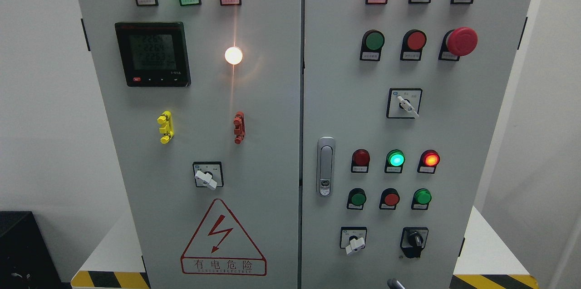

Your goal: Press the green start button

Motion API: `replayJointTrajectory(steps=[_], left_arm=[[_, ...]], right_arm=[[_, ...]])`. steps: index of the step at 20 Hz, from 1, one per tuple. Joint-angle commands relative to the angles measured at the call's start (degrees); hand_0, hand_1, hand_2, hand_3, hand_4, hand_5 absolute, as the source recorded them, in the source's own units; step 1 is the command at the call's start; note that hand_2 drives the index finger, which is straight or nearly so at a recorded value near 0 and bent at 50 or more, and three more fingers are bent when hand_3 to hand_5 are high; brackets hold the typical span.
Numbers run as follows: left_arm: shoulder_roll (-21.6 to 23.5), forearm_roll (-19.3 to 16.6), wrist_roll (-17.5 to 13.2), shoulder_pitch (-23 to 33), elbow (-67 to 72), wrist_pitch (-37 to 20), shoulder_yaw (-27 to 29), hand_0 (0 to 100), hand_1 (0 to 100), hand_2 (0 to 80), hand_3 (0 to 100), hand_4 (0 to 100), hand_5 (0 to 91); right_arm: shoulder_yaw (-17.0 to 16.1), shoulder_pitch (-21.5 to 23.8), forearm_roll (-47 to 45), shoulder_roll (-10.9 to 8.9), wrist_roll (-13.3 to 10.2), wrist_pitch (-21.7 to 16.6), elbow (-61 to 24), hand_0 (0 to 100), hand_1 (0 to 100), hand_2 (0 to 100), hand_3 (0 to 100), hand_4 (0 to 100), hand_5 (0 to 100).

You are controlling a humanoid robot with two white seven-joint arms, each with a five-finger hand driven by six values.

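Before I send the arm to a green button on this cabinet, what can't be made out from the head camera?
- Small white label plates under the buttons, e.g. under the upper green round button: print too small to read, so which green button is "start" is unclear.
- Black digital meter: digits blurred.
- White indicator lamp: glare washes it out.
- Grey metal object at bottom edge: cut off.
- Both hands: out of view.

Red mushroom button [461, 41], digital meter [152, 54], warning triangle [223, 238]

Matt grey metal cabinet [272, 153]; glossy plastic green button [374, 40].
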Motion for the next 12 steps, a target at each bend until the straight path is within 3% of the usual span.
replayJointTrajectory(steps=[1,7,9,11,12], left_arm=[[0.0,0.0,0.0,-1.3,-1.6,0.0,0.0,12,56,0.0,0,0,0.0],[0.0,0.0,0.0,-1.3,-1.6,0.0,0.0,12,56,0.0,0,0,0.0],[0.0,0.0,0.0,-1.3,-1.6,0.0,0.0,12,56,0.0,0,0,0.0],[0.0,0.0,0.0,-1.3,-1.6,0.0,0.0,12,56,0.0,0,0,0.0],[0.0,0.0,0.0,-1.3,-1.6,0.0,0.0,12,56,0.0,0,0,0.0]], right_arm=[[0.2,0.0,1.5,-0.01,0.0,0.0,-0.4,0,15,0,5,0,0],[0.2,0.2,1.6,-0.01,0.0,-0.2,-0.5,0,15,0,5,0,0],[-0.2,0.1,2.2,-0.01,1.6,-1.2,-0.4,0,16,0,5,0,0],[-0.6,0.0,3.3,-0.1,2.7,-4.7,-0.1,0,24,0,8,1,0],[-0.7,-0.2,5.8,-0.1,2.7,-6.3,0.0,0,30,0,13,11,5]])
